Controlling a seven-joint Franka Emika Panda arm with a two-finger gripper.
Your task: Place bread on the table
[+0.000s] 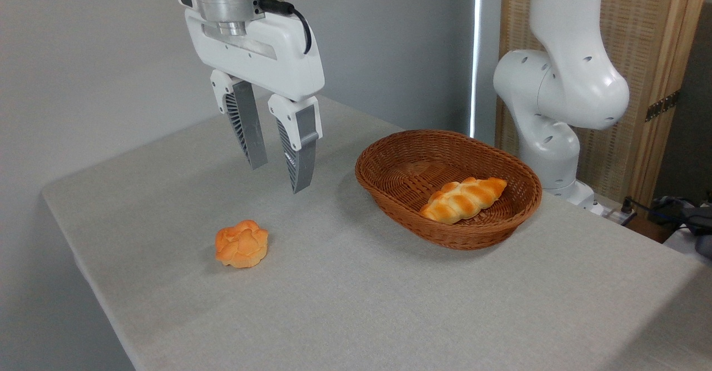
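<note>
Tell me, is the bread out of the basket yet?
Not yet. Nothing looks done: the braided bread lies inside the wicker basket. The hand is open and empty, up above the table, near the small round bun. Left to do: reach into the basket, grab the bread, and set it on the table.

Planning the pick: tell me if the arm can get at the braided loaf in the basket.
Probably yes. The bread lies uncovered in the open-topped basket, nothing on it. The end effector hangs open and empty above the table.
</note>
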